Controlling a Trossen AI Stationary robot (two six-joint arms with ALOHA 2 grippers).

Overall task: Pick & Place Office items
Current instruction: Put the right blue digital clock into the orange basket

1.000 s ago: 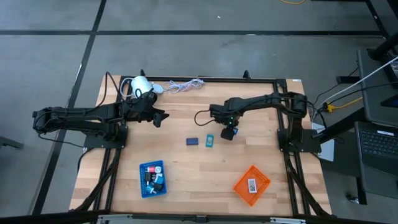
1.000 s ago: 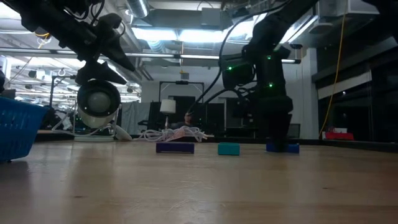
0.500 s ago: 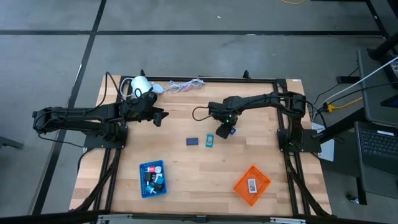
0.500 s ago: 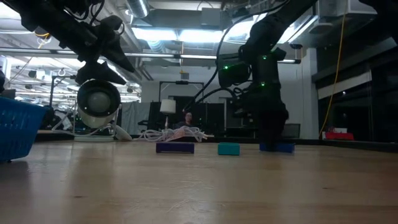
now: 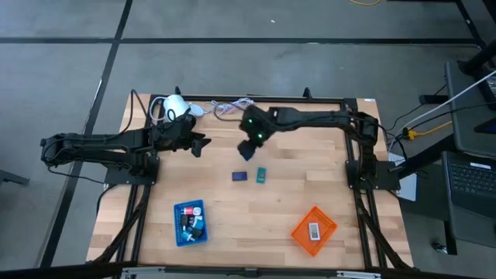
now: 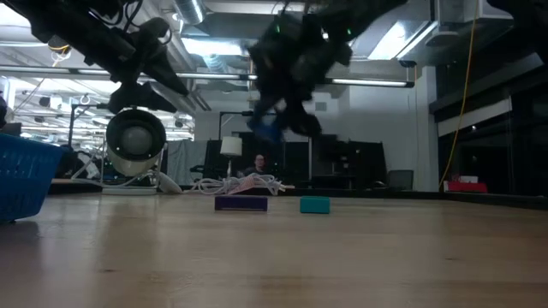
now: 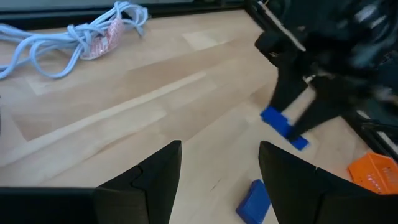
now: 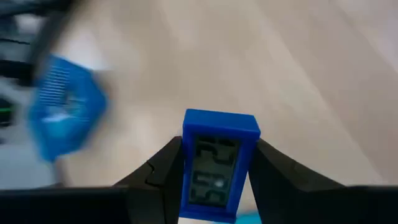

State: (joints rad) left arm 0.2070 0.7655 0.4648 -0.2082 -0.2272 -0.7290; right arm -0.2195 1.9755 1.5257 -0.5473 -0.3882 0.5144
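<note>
My right gripper (image 5: 248, 149) hangs above the table's middle, just to the far side of where two office items lie: a navy piece (image 5: 240, 176) and a teal piece (image 5: 262, 174), both flat on the wood. It is shut on a small blue item with a display (image 8: 219, 162), also seen in the low view as the blue item (image 6: 267, 128) well above the table. My left gripper (image 5: 200, 146) hovers open at the far left, beside the white lamp-like device (image 5: 175, 107), with nothing between its fingers (image 7: 155, 174). My right gripper pinches the blue item by its two long sides (image 8: 186, 165) between the two fingers (image 8: 273, 174), display facing the wrist. The fingers slant down from the table's right side. The item hangs tilted (image 7: 283, 126), lifted clear of the table.
A blue mesh tray (image 5: 190, 223) with several small pieces stands near the front left. An orange mesh tray (image 5: 313, 230) holding a white piece stands at the front right. A coiled white cord (image 5: 229, 106) lies at the far edge.
My right gripper stood over the blue item on the table to the right of the teal piece. It has lifted the item clear and swung it up and toward the table's left and far edges. The navy and teal pieces have stayed put.
</note>
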